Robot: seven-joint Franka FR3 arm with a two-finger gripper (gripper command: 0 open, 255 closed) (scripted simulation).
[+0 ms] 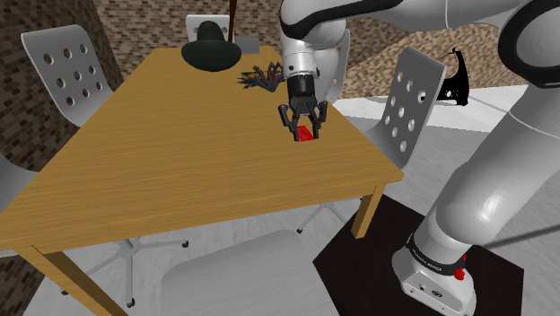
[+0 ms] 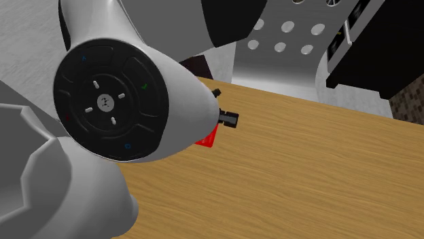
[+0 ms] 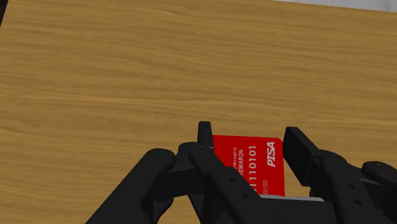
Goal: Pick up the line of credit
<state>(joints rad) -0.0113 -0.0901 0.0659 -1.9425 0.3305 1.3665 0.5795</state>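
Red card (image 3: 248, 156) lies btwn the black fingers of the tool (image 3: 249, 141), flat on the wood-grain bench (image 1: 179, 171) as far as I can tell. Its white print (digits, "PISA") runs lengthwise away from the wrist, so the long axis points straight out along the fingers. The short width spans the gap. Tool is closed down to about card width, w/ one finger against each long edge, so it has the card clasped. The card's near end is hidden under the tool body.

In the shoulder view the card sits near the bench's right edge, about mid-length. Arm (image 1: 310, 36) comes in from above, wrist roughly vertical, tool pointing down at the bench top. In the second exterior view a big white joint w/ a round black cap (image 2: 109, 102) blocks most of the scene, leaving just a red corner of the card poking out beneath it.

Further along the bench is a dark spiky tangle (image 1: 260, 79) (can't tell what it is), near the card but apart. Beyond that, a black hat (image 1: 211, 49) sits at the far end. Nothing lies btwn tool and card.

Grey chairs w/ round holes stand beside the bench, one on the shoulder view's right (image 1: 415, 99) and one on its left (image 1: 67, 67). Brick wall (image 1: 135, 22) behind.
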